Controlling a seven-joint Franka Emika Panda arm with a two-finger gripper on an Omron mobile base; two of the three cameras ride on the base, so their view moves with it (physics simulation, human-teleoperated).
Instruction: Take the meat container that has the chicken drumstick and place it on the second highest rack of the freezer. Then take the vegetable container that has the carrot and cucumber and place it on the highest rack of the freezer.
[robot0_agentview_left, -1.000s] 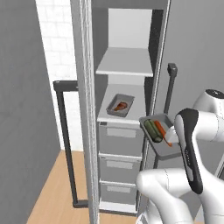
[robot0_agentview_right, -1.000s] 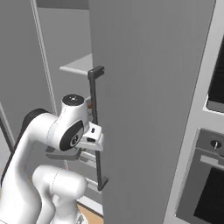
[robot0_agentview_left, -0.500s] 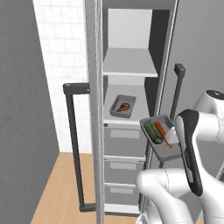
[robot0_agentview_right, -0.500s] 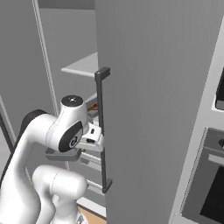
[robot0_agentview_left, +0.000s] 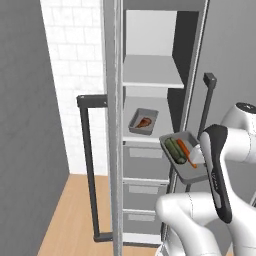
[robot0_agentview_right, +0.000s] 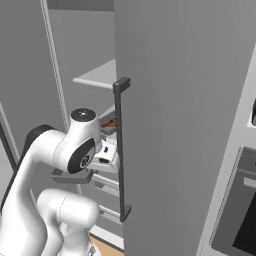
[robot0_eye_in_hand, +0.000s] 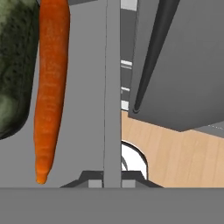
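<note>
1. Tool (robot0_eye_in_hand: 112, 177) pinches the tray (robot0_agentview_left: 192, 171) rim, held just outside the freezer (robot0_agentview_left: 150, 60).
2. Carrot (robot0_agentview_left: 185, 151) and cucumber (robot0_agentview_left: 174, 150) lie in it.
3. Drumstick (robot0_agentview_left: 144, 122) tray sits on lower shelf (robot0_agentview_left: 160, 107).

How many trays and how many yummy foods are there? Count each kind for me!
Trays: 2, the meat container and the vegetable container
Chicken drumstick: 1
Carrot: 1
Cucumber: 1
Total: 5 things
</note>
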